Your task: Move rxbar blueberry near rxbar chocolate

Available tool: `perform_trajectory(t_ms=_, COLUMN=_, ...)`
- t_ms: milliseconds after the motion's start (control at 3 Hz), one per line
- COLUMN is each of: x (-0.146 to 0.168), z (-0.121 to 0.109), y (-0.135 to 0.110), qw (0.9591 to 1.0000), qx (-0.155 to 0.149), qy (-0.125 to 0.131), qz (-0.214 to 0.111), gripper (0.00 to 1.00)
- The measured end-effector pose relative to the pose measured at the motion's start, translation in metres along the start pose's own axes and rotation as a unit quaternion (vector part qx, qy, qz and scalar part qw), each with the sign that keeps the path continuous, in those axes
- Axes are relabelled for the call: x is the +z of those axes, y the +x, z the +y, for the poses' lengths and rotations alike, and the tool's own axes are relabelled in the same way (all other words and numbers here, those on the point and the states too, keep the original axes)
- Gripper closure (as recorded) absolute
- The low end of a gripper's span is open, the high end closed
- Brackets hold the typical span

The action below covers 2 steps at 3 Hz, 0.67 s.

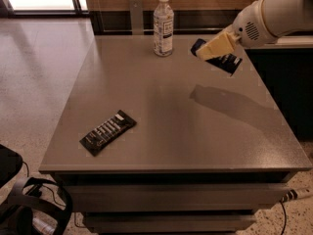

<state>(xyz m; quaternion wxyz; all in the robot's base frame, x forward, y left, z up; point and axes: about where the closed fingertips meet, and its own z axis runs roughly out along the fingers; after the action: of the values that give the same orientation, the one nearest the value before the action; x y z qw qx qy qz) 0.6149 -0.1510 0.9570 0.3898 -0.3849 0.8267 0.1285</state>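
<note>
The rxbar chocolate (107, 131) is a long black bar with white text, lying flat near the table's front left. The rxbar blueberry (223, 59) is a dark navy bar held tilted in the air above the table's back right. My gripper (211, 48) comes in from the upper right on a white arm. Its cream fingers (217, 45) are shut on the blueberry bar, covering its middle. The held bar is far from the chocolate bar, across the table.
A clear water bottle (163, 26) with a white cap stands upright at the table's back middle, just left of the gripper. The grey table (176, 116) has a front edge near the chocolate bar. A dark counter (286, 72) is at the right.
</note>
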Motion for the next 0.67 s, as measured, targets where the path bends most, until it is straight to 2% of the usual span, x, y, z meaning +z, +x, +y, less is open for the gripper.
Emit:
perform_trajectory(t_ms=333, x=0.002, z=0.0336, y=-0.0049, qw=0.9983, qx=-0.04, qy=-0.04, qz=-0.017, gripper=1.0)
perform_trajectory(t_ms=667, x=0.002, z=0.0333, y=-0.0049, qw=0.9983, qx=-0.039, qy=-0.039, qz=-0.017, gripper=1.0)
